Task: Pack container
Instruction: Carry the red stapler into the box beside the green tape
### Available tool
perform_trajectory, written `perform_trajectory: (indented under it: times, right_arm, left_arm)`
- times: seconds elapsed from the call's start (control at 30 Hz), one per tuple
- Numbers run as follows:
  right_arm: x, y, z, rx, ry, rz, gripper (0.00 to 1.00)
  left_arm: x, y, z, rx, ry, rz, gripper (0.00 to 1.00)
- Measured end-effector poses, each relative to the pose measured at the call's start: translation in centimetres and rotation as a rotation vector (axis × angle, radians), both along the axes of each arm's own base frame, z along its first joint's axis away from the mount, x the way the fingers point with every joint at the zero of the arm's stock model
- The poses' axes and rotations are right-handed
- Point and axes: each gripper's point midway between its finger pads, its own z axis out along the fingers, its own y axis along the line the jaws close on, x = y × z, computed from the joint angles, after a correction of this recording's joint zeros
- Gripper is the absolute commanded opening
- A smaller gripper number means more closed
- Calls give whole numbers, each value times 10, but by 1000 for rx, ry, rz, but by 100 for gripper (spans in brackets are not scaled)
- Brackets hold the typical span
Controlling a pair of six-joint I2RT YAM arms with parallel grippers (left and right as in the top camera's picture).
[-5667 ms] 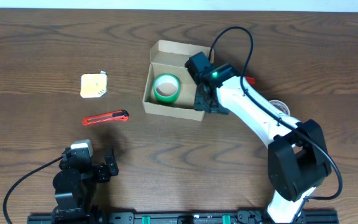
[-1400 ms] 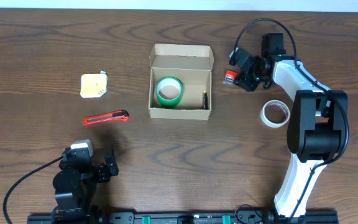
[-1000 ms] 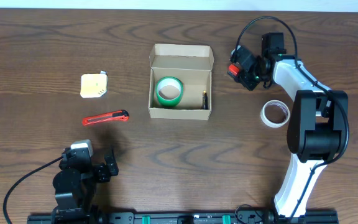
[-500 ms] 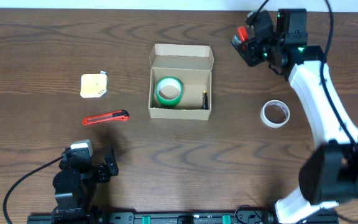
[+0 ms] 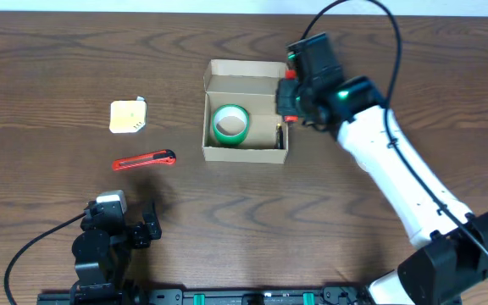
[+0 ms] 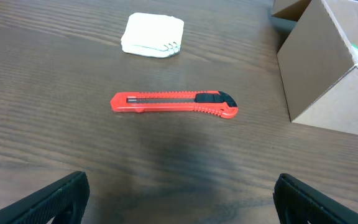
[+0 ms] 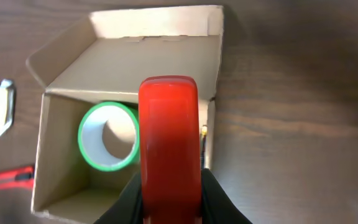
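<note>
Box (image 5: 244, 153) at middle of bench (image 5: 49, 59), opening up, lid flap raised at far edge, body slightly longer left-right. Right end effector (image 5: 293, 95) grasping red object (image 7: 169, 155) above box's right wall. Left end effector (image 6: 182, 202) released.

bg: dark-brown wood-grain counter (image 5: 41, 68) fills view | far edge: thin pale strip (image 5: 142, 5) beyond it | light: even, soft, faint sheen on wood

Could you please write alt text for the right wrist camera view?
The right gripper holds a glossy red plastic object with a rounded end over an open tan cardboard box. A green-rimmed roll of tape lies inside the box, which stands on a dark wooden table.
</note>
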Motion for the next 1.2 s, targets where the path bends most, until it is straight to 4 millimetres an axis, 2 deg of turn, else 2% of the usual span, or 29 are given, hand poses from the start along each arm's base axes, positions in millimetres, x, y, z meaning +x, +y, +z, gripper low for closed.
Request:
perform_trajectory:
  times: [0.1, 0.27, 0.6, 0.7, 0.87, 0.9, 0.93, 0.97, 1.0, 1.2]
  right_arm:
    - [-7, 12, -3, -37, -15, -41, 1]
    - [-12, 18, -16, -100, -20, -115, 1]
    - [-4, 12, -83, -209, 79, -195, 1]
    - [-4, 12, -91, -223, 94, -192, 1]
    - [-4, 12, -92, -231, 95, -182, 1]
    - [-4, 12, -92, -235, 95, -175, 4]
    - [-4, 12, -92, -239, 95, -168, 16]
    - [-4, 12, -92, -241, 94, -163, 34]
    - [-4, 12, -91, -243, 94, -160, 38]
    - [-4, 12, -91, -274, 93, -109, 47]
  left_arm:
    - [0, 0, 0, 0, 0, 0, 95]
    - [0, 0, 0, 0, 0, 0, 96]
    - [0, 0, 0, 0, 0, 0, 95]
    - [0, 0, 0, 0, 0, 0, 95]
    - [0, 0, 0, 0, 0, 0, 95]
    - [0, 0, 0, 0, 0, 0, 95]
    - [0, 0, 0, 0, 0, 0, 95]
    - [0, 0, 0, 0, 0, 0, 96]
    - [0, 0, 0, 0, 0, 0, 95]
    - [0, 0, 0, 0, 0, 0, 95]
